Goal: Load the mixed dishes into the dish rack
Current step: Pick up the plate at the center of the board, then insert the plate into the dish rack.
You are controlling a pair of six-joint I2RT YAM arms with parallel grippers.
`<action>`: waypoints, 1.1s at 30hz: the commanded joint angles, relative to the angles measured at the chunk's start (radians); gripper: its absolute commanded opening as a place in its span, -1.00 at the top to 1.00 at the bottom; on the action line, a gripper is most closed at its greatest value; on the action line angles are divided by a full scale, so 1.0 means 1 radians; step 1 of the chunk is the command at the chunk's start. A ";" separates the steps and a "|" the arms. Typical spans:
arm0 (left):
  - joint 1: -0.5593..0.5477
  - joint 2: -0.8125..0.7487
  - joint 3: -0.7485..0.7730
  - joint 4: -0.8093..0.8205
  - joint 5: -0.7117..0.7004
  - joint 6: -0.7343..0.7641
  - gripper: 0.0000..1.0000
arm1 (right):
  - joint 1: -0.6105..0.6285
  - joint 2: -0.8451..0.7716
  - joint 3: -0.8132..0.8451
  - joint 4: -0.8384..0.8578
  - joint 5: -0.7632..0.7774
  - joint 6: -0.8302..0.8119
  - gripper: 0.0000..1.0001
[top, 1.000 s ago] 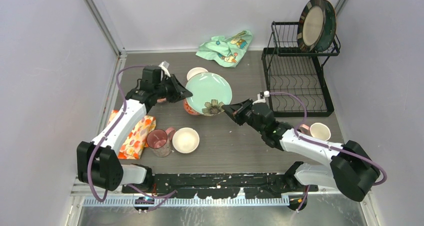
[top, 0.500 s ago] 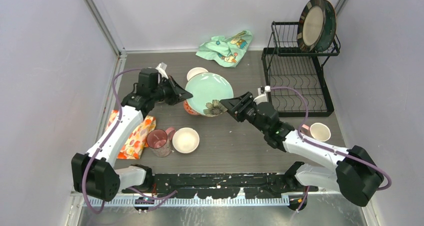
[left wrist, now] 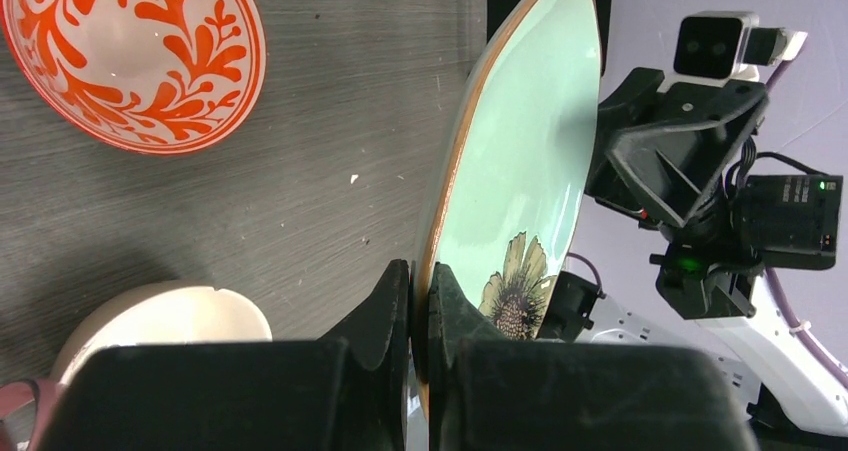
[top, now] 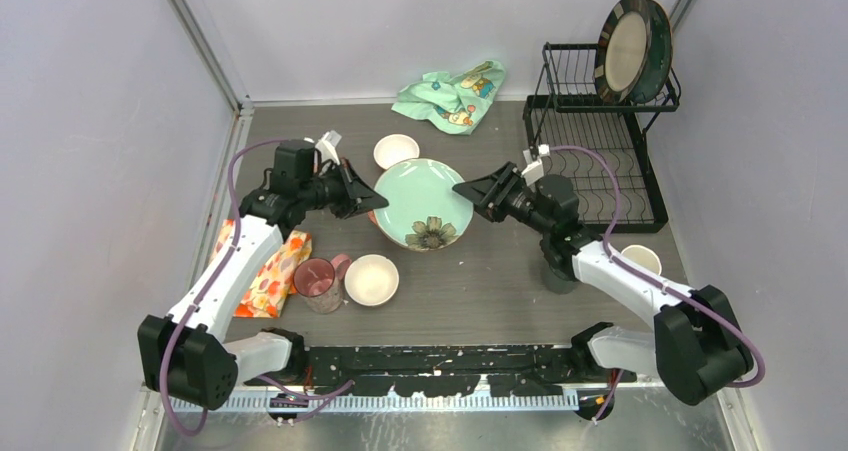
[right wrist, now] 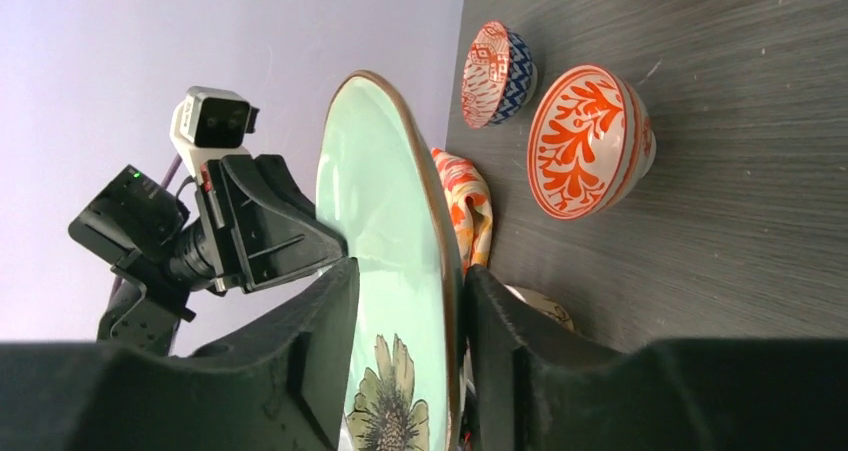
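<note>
Left hand (top: 370, 195) clamps one rim of the pale green plate (top: 425, 203), holding it tilted above the surface between both arms. Right hand (top: 468, 189) straddles the opposite rim, jaws apart and not gripping. Beyond, at far right, the dish rack (top: 598, 161) carries two plates (top: 630, 51) upright on its upper shelf.

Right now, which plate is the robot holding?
The pale green plate with the flower, pinched at its rim by the left gripper. The beige plate and the dark blue-green plate stand in the dish rack instead.
</note>
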 commanded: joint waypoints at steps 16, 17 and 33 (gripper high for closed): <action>-0.004 -0.014 0.074 -0.097 0.012 0.159 1.00 | -0.016 -0.004 0.119 -0.084 -0.039 -0.032 0.99; -0.004 -0.008 0.072 -0.089 0.047 0.153 1.00 | -0.016 0.005 0.131 -0.083 -0.068 -0.049 0.85; -0.004 -0.049 0.071 -0.086 0.102 0.126 1.00 | -0.035 0.033 0.075 -0.020 -0.231 -0.052 0.99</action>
